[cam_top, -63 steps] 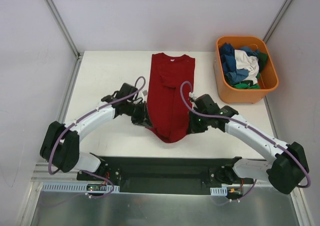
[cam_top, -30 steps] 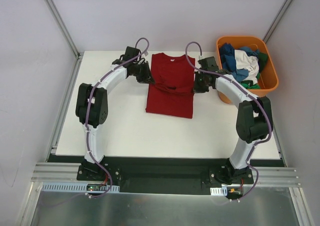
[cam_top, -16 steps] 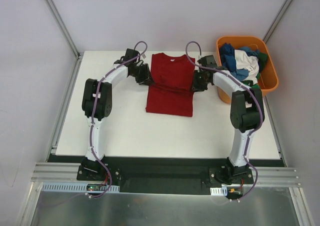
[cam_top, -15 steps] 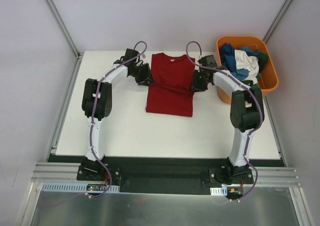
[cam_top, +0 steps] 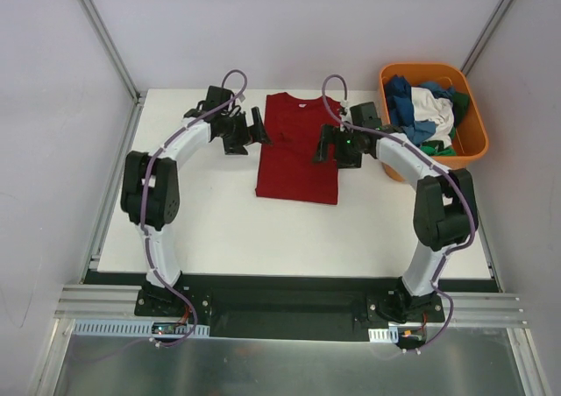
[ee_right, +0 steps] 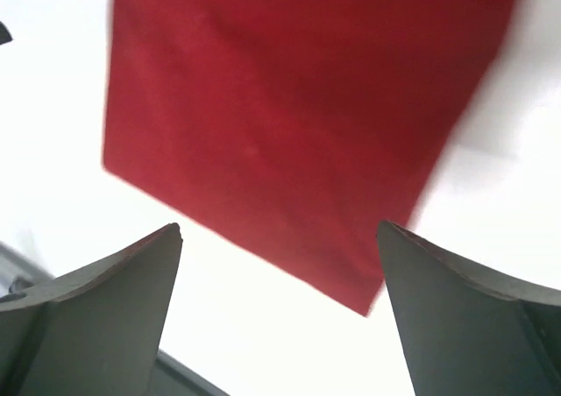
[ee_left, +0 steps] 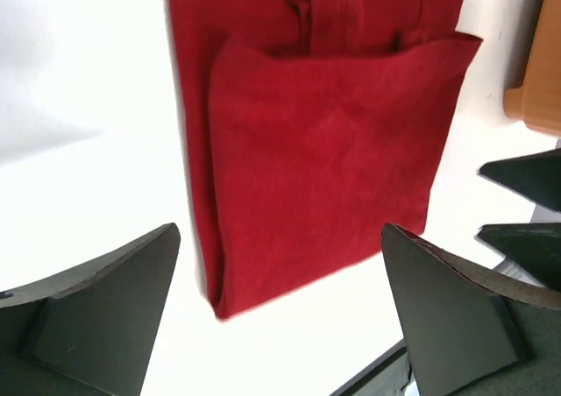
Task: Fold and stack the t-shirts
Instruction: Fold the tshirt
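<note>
The dark red t-shirt [cam_top: 298,155] lies flat and folded in the middle of the white table, its near half doubled over the far half. In the left wrist view the red t-shirt [ee_left: 324,151] shows this top layer. My left gripper [cam_top: 256,130] hovers open just off the shirt's left edge, holding nothing. Over the shirt's right edge my right gripper [cam_top: 324,147] is also open and empty. The right wrist view looks down on the red t-shirt [ee_right: 289,107] and its near corner. More t-shirts [cam_top: 425,111], blue, white and green, lie bunched in the tub.
The orange plastic tub [cam_top: 433,166] stands at the table's far right corner, close behind my right arm. Its corner [ee_left: 536,81] shows in the left wrist view, beside my right gripper's dark fingers [ee_left: 526,177]. White table [cam_top: 210,221] surrounds the shirt.
Both grippers brought the shirt's near end up over its far half, then opened and let go. The left gripper has drawn back to the left; the right has shifted over the shirt's right edge.
</note>
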Action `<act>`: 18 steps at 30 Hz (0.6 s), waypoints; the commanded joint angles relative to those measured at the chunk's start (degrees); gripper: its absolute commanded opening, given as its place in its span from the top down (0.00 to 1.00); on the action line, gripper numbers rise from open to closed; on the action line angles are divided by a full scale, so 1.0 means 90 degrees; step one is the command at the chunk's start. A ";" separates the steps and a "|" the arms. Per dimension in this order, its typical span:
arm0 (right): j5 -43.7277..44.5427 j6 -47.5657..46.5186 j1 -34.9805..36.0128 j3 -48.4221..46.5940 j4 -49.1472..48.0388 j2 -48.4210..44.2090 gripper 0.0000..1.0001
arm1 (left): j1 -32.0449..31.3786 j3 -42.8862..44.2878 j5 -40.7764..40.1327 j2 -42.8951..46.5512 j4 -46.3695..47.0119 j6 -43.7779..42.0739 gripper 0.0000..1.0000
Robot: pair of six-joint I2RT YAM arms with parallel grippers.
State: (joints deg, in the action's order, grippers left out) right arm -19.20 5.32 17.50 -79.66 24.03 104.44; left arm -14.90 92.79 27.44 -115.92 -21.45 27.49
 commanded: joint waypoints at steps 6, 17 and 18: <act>0.0276 0.0336 0.0722 0.0986 -0.0570 -0.0470 0.03 | 0.0014 -0.2465 -0.0130 0.1659 0.0166 0.0314 0.01; 0.0629 0.0902 0.0702 0.2707 -0.0921 -0.1351 0.03 | -0.0239 -0.3133 0.0457 0.1103 0.1046 0.0784 0.20; 0.0620 0.0961 0.0702 0.2757 -0.0941 -0.1380 0.03 | -0.0239 -0.3084 0.0418 0.1044 0.1046 0.0794 0.21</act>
State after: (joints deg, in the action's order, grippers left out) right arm -14.92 11.09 23.97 -56.88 18.52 95.42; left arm -16.34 63.22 29.71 -104.33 -15.27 33.34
